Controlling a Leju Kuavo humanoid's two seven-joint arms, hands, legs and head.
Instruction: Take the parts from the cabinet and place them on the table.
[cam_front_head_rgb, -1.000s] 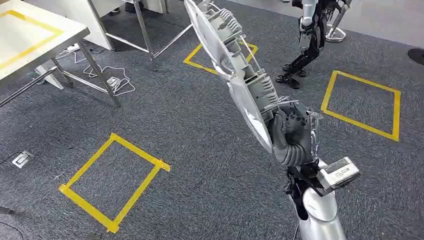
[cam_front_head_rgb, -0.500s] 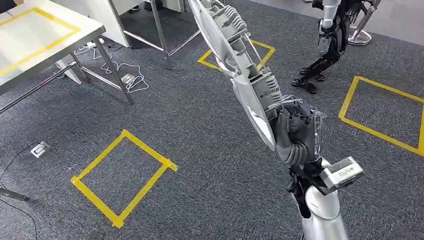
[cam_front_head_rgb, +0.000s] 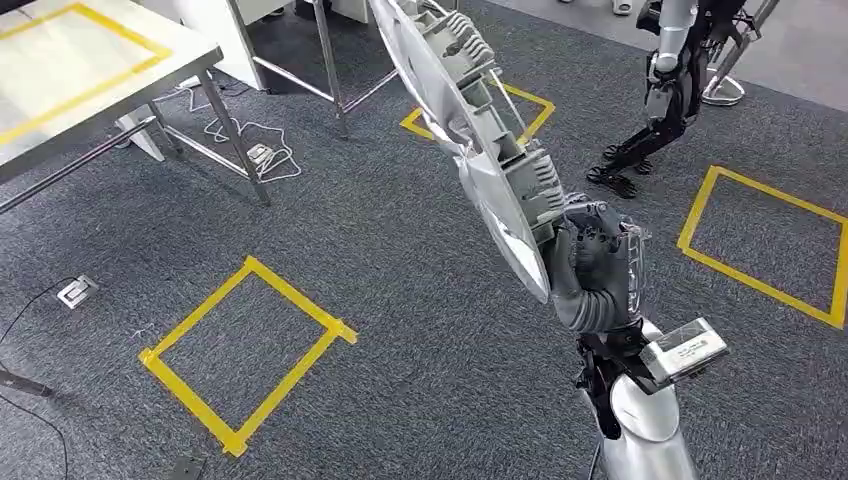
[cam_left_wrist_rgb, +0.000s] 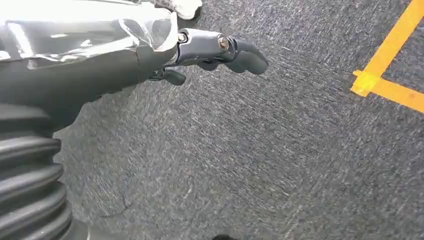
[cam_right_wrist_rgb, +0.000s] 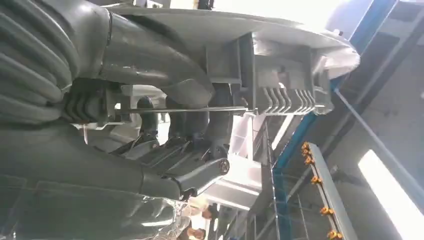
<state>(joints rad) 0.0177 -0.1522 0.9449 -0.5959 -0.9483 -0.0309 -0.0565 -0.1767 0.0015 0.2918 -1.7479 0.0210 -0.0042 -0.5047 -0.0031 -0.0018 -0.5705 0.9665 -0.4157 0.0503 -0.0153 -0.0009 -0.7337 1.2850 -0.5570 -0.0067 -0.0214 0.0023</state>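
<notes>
Gripping the grey part (cam_front_head_rgb: 470, 110) low, right hand (cam_front_head_rgb: 590, 270) fingers (cam_front_head_rgb: 590, 245) wrap its ribbed edge.

Dark grey carpet (cam_front_head_rgb: 400, 300) covers the floor, marked with yellow tape squares (cam_front_head_rgb: 245, 350). At the far left stands a white worktop (cam_front_head_rgb: 60, 90) on metal legs, itself outlined in yellow tape, with white cables (cam_front_head_rgb: 240, 150) lying beneath. A second humanoid robot (cam_front_head_rgb: 670, 90) stands farther off.

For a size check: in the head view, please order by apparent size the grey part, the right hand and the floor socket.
1. grey part, though nearness to the camera enlarges it
2. right hand, holding it
3. floor socket
</notes>
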